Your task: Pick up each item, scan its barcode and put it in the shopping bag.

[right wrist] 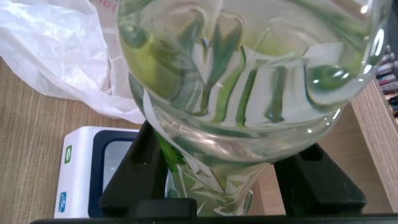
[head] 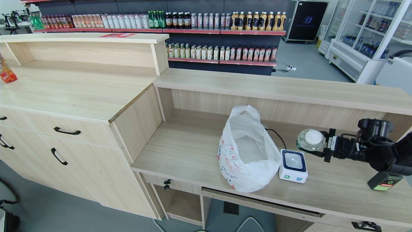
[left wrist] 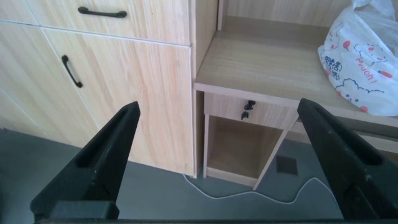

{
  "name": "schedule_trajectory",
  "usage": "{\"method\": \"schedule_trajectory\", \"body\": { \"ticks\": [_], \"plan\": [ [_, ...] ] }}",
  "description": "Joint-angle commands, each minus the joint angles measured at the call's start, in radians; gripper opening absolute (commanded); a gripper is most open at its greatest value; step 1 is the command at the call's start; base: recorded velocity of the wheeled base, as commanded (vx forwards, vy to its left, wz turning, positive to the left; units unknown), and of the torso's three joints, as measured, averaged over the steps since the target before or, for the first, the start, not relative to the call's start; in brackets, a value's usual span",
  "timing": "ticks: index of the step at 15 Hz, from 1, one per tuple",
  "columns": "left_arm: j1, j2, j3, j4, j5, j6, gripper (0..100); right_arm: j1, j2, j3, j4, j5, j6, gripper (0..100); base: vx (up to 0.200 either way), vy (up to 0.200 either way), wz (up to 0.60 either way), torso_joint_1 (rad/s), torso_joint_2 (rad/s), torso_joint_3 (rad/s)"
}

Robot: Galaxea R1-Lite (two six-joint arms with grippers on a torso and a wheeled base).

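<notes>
Head view: a pale wood counter (head: pixel 193 151) carries an open white bag (head: pixel 248 151), with a scanner (head: pixel 293 165) just beside it. The right tool (head: pixel 323 145) pinches a clear bottle (head: pixel 311 139) near the scanner. Drink shelves (head: pixel 193 32) line the room behind.
Left wrist view: the left tool (left wrist: pixel 217 112) hangs spread above grey floor (left wrist: pixel 155 193), near a cabinet (left wrist: pixel 124 93).
Right wrist view: scanner and bag lie beyond the pinched bottle.

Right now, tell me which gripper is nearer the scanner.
Right. The right gripper, shut on a clear bottle, hangs just beside the scanner; the left gripper is by the cabinet front, beyond the shopping bag.
</notes>
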Motion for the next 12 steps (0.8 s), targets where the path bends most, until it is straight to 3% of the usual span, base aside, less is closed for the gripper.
{"method": "schedule_trajectory", "body": {
  "ticks": [1, 12],
  "plan": [
    [0.0, 0.0, 0.0, -0.001, 0.0, -0.001, 100, 0.008, 0.015, -0.011, 0.0, 0.001, 0.0, 0, 0.0, 0.0, 0.0, 0.0, 0.0, 0.0],
    [0.0, 0.0, 0.0, -0.001, 0.0, -0.001, 100, 0.028, 0.075, -0.064, 0.0, 0.004, 0.008, 0, 0.0, 0.0, 0.0, 0.0, 0.0, 0.0]
  ]
}}
